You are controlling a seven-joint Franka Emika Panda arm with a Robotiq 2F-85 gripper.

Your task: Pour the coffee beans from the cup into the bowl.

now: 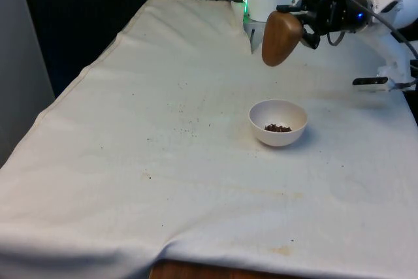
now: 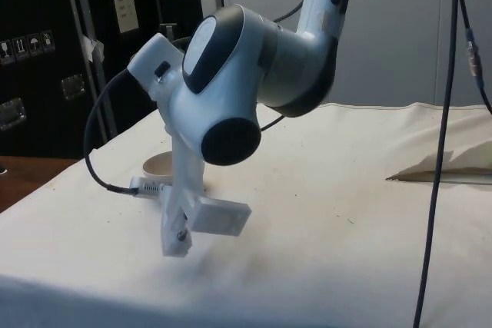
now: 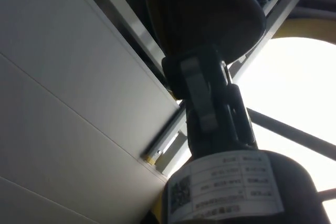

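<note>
A brown wooden cup (image 1: 281,37) hangs tilted in the air, above and a little behind the white bowl (image 1: 278,113). My gripper (image 1: 304,25) is shut on the cup from the front view's right. Several coffee beans (image 1: 277,127) lie in the bottom of the bowl. In the side view the arm hides most of the bowl (image 2: 157,164); only its rim peeks out beside the arm. In the wrist view the cup (image 3: 205,9) looks dark, and a black finger (image 3: 199,90) presses against it. I cannot see the cup's mouth.
A few dark specks (image 1: 189,123) are scattered on the white cloth towards the front view's left of the bowl. The cloth is folded up (image 2: 446,164) at the far side in the side view. A black cable (image 2: 444,113) hangs near there.
</note>
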